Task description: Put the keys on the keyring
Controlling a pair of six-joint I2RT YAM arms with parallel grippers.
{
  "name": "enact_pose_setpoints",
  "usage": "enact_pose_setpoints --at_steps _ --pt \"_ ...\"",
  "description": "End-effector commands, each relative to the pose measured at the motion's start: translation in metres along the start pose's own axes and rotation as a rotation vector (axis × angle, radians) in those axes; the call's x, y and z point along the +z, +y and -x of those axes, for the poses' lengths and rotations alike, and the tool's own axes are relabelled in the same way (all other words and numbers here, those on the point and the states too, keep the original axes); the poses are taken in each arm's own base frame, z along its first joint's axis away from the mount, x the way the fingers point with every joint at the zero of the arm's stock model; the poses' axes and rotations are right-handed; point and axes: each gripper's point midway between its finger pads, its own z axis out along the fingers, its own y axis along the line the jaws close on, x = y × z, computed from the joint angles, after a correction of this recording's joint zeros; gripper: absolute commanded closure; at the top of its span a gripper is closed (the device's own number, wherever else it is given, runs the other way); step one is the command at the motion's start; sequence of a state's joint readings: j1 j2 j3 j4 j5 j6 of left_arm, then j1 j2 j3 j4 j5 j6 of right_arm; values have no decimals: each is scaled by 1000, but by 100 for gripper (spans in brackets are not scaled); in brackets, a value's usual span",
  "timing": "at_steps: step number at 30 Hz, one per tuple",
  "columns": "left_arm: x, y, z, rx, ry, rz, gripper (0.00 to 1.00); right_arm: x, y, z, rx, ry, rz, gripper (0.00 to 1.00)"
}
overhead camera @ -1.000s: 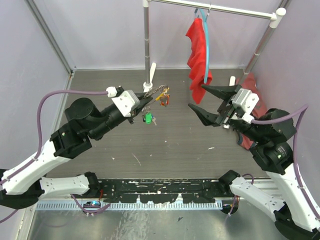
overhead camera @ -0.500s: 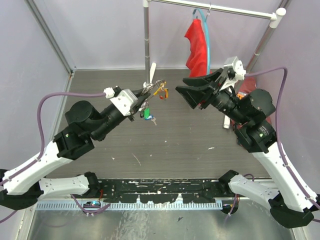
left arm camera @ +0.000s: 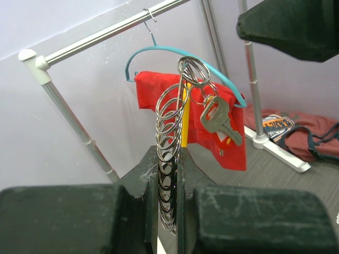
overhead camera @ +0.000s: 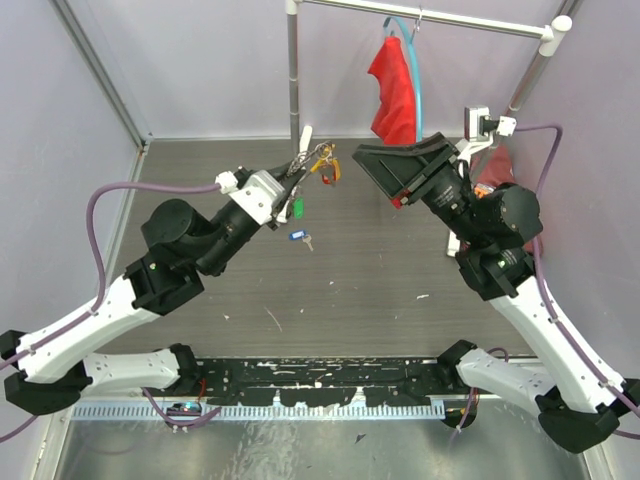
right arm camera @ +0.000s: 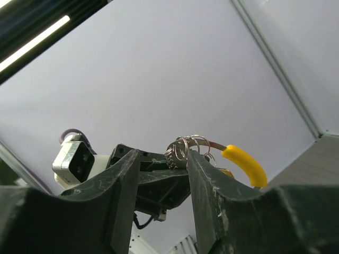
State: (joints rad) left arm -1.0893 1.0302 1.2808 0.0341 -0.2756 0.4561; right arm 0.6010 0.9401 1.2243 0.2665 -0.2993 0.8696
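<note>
My left gripper (overhead camera: 291, 187) is shut on the keyring (overhead camera: 318, 163), a grey metal loop with a short orange section, and holds it up above the table. In the left wrist view the jaws (left arm camera: 169, 159) clamp the coiled loop (left arm camera: 170, 121). A silver key (left arm camera: 220, 119) hangs from small rings at the top. A green-headed key (overhead camera: 296, 207) dangles under the ring. A blue-headed key (overhead camera: 297, 237) lies on the table below. My right gripper (overhead camera: 378, 175) is open, just right of the ring. In the right wrist view its fingers (right arm camera: 163, 157) frame the small rings (right arm camera: 183, 148), with the orange section (right arm camera: 244, 165) to the right.
A metal clothes rail (overhead camera: 450, 20) stands at the back with a light-blue hanger (overhead camera: 412, 80) carrying a red cloth (overhead camera: 395, 90). Its upright pole (overhead camera: 293, 90) rises just behind the keyring. Another red garment (overhead camera: 495, 175) lies on the floor at the right wall.
My left gripper has lifted the keyring up and back; the green key rose with it and the blue key stayed on the table. My right arm swung up and left toward the ring.
</note>
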Motion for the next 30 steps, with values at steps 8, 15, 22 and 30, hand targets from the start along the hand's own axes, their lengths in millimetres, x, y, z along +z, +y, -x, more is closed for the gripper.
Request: enact_pose_setpoints --at_steps 8,15,22,30 --pt "12 5 26 -18 -108 33 100 11 29 7 145 -13 151 59" --pt "11 6 29 -19 -116 29 100 11 22 4 138 -9 118 60" --pt "11 5 32 -28 -124 22 100 12 15 0 141 4 92 59" --pt "11 4 33 -33 -129 18 100 13 11 -3 143 14 84 59"
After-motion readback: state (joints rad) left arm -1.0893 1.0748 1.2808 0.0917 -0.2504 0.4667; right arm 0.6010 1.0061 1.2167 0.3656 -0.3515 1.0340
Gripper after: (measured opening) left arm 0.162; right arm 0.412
